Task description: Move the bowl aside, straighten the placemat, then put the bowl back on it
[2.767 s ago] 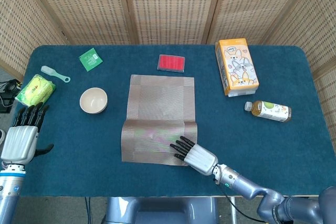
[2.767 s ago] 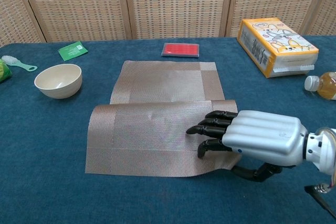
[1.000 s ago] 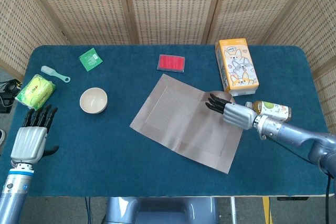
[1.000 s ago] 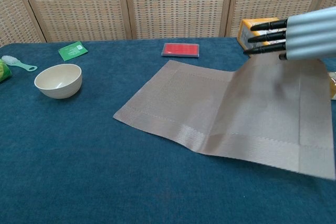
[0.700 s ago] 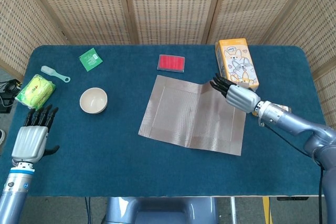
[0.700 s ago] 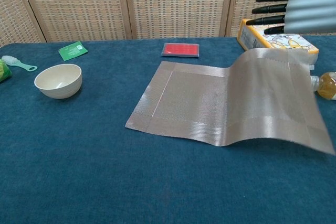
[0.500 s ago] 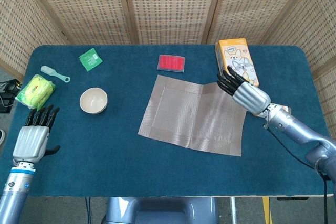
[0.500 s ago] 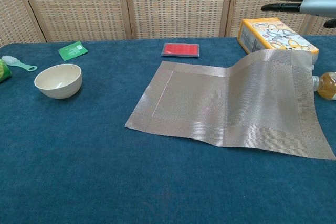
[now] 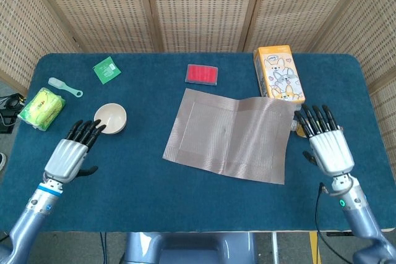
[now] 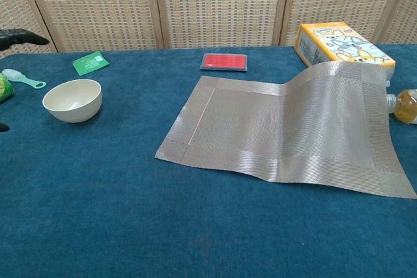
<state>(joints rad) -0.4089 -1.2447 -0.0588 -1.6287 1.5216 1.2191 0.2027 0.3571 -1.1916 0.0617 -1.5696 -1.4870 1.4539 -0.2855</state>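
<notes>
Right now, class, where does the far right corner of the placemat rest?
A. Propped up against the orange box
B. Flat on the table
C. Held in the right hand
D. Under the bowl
A: the placemat curls upward at that corner and leans on the orange box, while the right hand holds nothing.

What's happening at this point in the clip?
Neither hand holds anything. The placemat lies unfolded but skewed, its far right corner riding up against the orange box. The bowl sits off to the left on the table, with the open left hand just short of it. The right hand hovers open beside the placemat.
</notes>
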